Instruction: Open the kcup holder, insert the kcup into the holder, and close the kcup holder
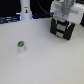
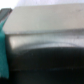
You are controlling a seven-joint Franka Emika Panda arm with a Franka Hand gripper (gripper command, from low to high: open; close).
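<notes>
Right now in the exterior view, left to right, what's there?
kcup → tall white post → kcup holder, with the gripper right over it, so their order is unclear.

Matt white table [image 1: 45, 62], silvery-grey and black kcup holder [image 1: 61, 29], smooth white kcup [image 1: 21, 47]

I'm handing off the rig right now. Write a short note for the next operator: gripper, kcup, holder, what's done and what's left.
Gripper: at the top of the kcup holder; open or shut cannot be told, the wrist view is blurred.
Kcup: upright on the white table, towards the exterior view's left, well apart from the holder, untouched.
Done: arm has reached the holder. Whether the holder is open cannot be told.
Left: open it if still shut, insert kcup, close.
</notes>
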